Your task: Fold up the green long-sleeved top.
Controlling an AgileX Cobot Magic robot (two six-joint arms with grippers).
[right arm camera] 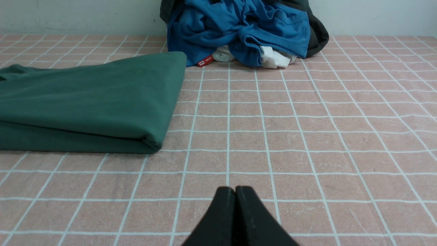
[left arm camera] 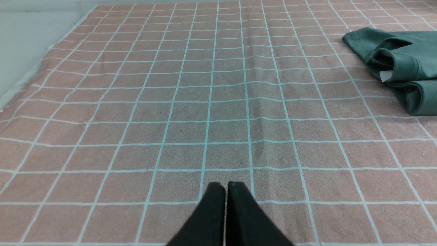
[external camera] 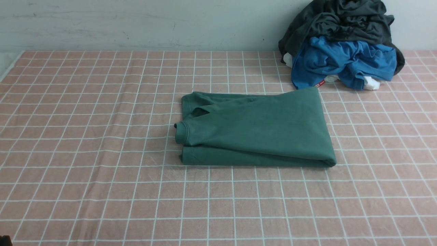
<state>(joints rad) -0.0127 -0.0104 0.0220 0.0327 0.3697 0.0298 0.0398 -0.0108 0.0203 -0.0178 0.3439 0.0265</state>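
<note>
On checkered cloth [external camera: 102, 191], green top [external camera: 259, 126] folded, slightly rumpled

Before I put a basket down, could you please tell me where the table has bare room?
Bare patches: left of the green top, out to the table's left edge; in front of it, on the robot's side; and right of it, in front of the clothes pile. It is crowded where the top's far right corner meets the pile's blue garment.

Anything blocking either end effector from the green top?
Nothing visible. Only checked cloth lies between the green top and each end effector, left and right. The blue and dark garments are piled beyond the top, at its far right.
</note>
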